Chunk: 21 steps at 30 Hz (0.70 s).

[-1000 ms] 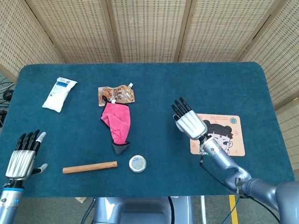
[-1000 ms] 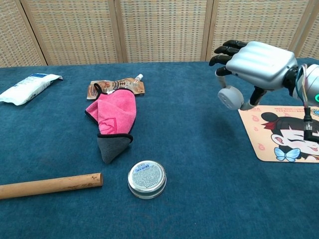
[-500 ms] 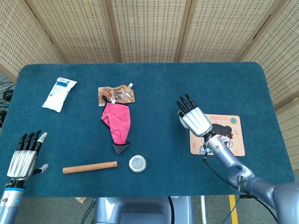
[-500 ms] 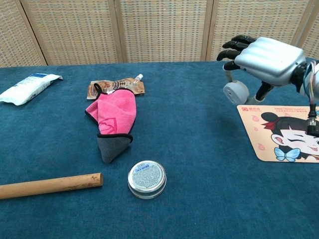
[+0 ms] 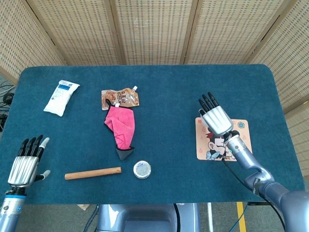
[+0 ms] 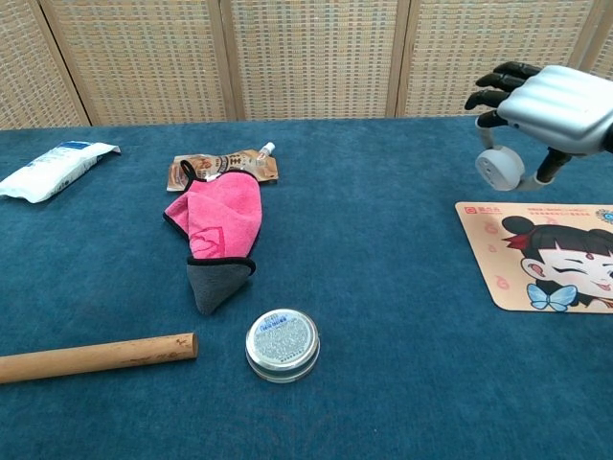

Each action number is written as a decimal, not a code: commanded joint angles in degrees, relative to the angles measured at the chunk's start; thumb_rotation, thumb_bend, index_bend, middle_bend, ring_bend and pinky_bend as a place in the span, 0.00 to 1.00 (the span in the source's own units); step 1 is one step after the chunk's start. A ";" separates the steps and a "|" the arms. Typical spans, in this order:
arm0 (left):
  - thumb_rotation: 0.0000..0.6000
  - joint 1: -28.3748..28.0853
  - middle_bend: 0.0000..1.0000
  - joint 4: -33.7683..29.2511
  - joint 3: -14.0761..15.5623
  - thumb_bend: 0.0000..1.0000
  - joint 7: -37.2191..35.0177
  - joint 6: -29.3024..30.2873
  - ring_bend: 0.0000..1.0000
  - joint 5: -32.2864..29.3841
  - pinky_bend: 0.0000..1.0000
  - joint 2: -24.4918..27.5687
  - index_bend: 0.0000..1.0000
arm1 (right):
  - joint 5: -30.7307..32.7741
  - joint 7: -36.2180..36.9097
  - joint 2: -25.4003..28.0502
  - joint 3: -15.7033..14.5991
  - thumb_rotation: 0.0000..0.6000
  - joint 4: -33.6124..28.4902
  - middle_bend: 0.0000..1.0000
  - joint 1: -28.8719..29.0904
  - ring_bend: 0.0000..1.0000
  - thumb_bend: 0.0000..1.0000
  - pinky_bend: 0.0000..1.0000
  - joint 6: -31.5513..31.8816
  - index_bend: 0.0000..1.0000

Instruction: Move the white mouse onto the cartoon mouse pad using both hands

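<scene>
- Carrying the white mouse (image 6: 501,168) is the right hand (image 5: 216,121). In the chest view its thumb and index finger pinch the small white body between them. The head view hides the mouse under the palm.
- Judging by the head view, the hand sits over the far left corner of the cartoon mouse pad (image 5: 243,141). In the chest view it hangs above the bench (image 6: 383,240), clear of the pad (image 6: 536,254).
- Lowering comes next, I think: move a little further over the printed face, then come straight down so the mouse lands flat and well inside the edge.
- Keeping the grasp firm until the mouse touches the pad matters, since the hold looks shallow and a tilt could let it slip.
- Opening the fingers only after contact, then lifting straight up, should avoid dragging the mouse or shifting the thin pad.
- Resting at the near left corner, the left hand (image 5: 23,166) has its fingers straight and holds nothing. It is well apart from the pad.
- Staying well apart on the left side, the pink cloth (image 6: 215,225) and round tin (image 6: 283,343) need no care.
</scene>
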 commanded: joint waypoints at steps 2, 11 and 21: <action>1.00 -0.04 0.00 -0.11 0.16 0.08 0.24 -0.11 0.00 0.22 0.00 -0.10 0.05 | -1.62 5.22 -0.92 -2.37 1.00 5.86 0.17 -1.72 0.00 0.16 0.00 1.64 0.71; 1.00 0.35 0.00 -0.94 0.66 0.08 0.11 1.09 0.00 1.64 0.00 0.31 0.05 | -4.86 12.25 -1.99 -6.71 1.00 14.10 0.17 -5.06 0.00 0.16 0.00 4.78 0.71; 1.00 0.70 0.00 -2.06 1.42 0.07 0.63 2.33 0.00 3.67 0.00 0.46 0.05 | -7.48 16.65 -2.40 -9.43 1.00 20.42 0.17 -6.63 0.00 0.16 0.00 8.16 0.71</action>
